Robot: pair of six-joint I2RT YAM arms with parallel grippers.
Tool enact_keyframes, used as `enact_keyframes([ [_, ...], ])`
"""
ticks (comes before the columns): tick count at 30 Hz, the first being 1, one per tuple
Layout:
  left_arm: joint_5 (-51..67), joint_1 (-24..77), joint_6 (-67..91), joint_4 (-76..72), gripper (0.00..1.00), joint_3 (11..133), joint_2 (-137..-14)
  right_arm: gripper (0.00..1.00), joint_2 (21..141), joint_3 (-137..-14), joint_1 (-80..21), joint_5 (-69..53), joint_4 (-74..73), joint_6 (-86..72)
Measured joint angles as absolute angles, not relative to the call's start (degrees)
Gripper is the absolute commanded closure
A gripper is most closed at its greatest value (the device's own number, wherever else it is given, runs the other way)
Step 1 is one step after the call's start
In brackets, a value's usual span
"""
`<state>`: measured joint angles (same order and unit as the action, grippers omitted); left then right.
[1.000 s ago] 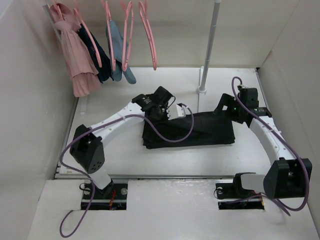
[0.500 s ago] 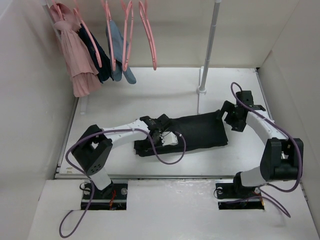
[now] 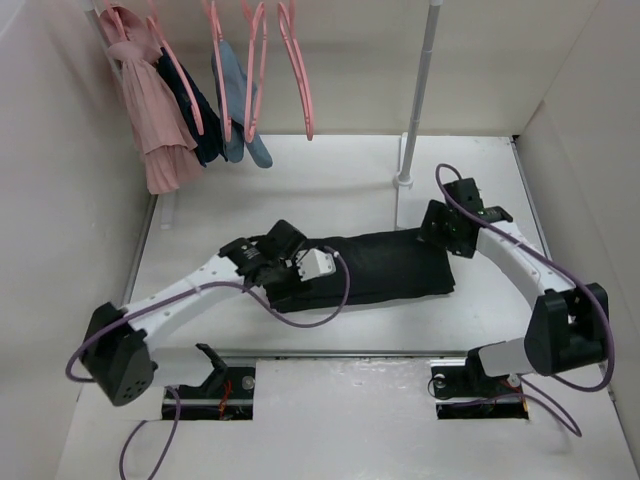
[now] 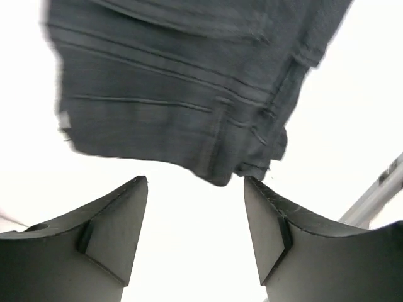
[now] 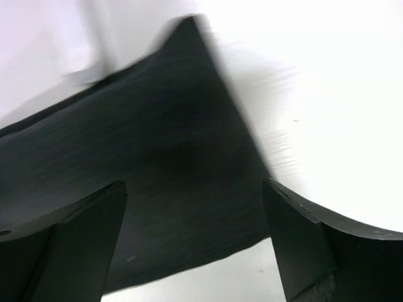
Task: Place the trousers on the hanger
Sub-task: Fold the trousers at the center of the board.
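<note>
The left gripper (image 4: 195, 181) is released, jaws apart, at the 9 o'clock end of the trousers (image 3: 390, 265). The trousers lie folded flat mid-table. At their 2 o'clock corner the right gripper (image 5: 193, 184) hangs spread wide above the cloth, grasping nothing. Far off at 11 o'clock, the hanger (image 3: 304, 95) hangs empty among other pink ones.

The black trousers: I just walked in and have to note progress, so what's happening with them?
Both arms are over the black trousers, which lie folded flat on the table. The left gripper is open at their left end, nothing between its fingers. The right gripper is open above their right end. The empty pink hangers hang at the back, so the trousers are not yet on one.
</note>
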<state>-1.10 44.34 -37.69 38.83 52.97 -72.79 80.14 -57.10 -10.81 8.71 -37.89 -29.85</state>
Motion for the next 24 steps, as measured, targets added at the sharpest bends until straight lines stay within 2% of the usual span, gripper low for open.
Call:
enact_keyframes([
  [1, -0.84, 43.92, -37.23, 38.11, 0.54, 52.97, -70.83, 0.12, 79.5, -57.89, -12.51, 9.21, -37.95, -29.87],
  [2, -0.6, 43.51, -35.97, 36.73, 0.74, 52.95, -69.04, 0.17, 78.98, -58.43, -14.04, 9.23, -37.54, -30.0],
  [5, -3.42, 42.85, -27.64, 30.89, 0.77, 53.12, -66.85, 0.26, 78.3, -58.24, -16.4, 7.79, -36.67, -30.76],
  [8, -6.35, 41.78, -19.51, 26.83, 0.76, 54.17, -69.87, 0.29, 79.26, -56.21, -16.6, 6.61, -35.57, -32.1],
  [10, -6.46, 40.71, -15.77, 25.5, 0.54, 54.19, -71.79, 0.3, 80.53, -54.48, -16.6, 6.09, -35.2, -33.06],
  [12, -5.96, 39.79, -12.97, 25.17, 0.45, 54.19, -72.86, 0.3, 82.35, -53.19, -16.6, 5.56, -34.98, -33.87],
  [13, -5.74, 39.57, -12.03, 24.82, 0.35, 54.15, -73.01, 0.3, 83.11, -52.73, -16.6, 5.48, -34.76, -34.26],
  [14, -5.45, 39.51, -11.38, 24.18, 0.3, 53.98, -73.01, 0.3, 83.85, -52.25, -16.6, 5.34, -34.37, -34.63],
  [16, -4.99, 39.51, -10.11, 22.2, 0.23, 53.23, -73.21, 0.3, 84.9, -51.33, -16.6, 5.28, -33.21, -35.35],
  [18, -4.71, 39.51, -9.74, 20.38, 0.26, 52.14, -74.26, 0.3, 85.84, -50.68, -16.6, 5.13, -32.08, -36.1],
  [22, -6.26, 39.44, -9.28, 18.06, 0.46, 51.79, -81.78, 0.27, 87.0, -50.52, -16.6, 5.21, -31.38, -36.75],
  [24, -7.86, 38.89, -9.19, 16.97, 0.47, 51.79, -86.98, 0.26, 87.02, -50.52, -16.51, 5.56, -31.4, -36.99],
])
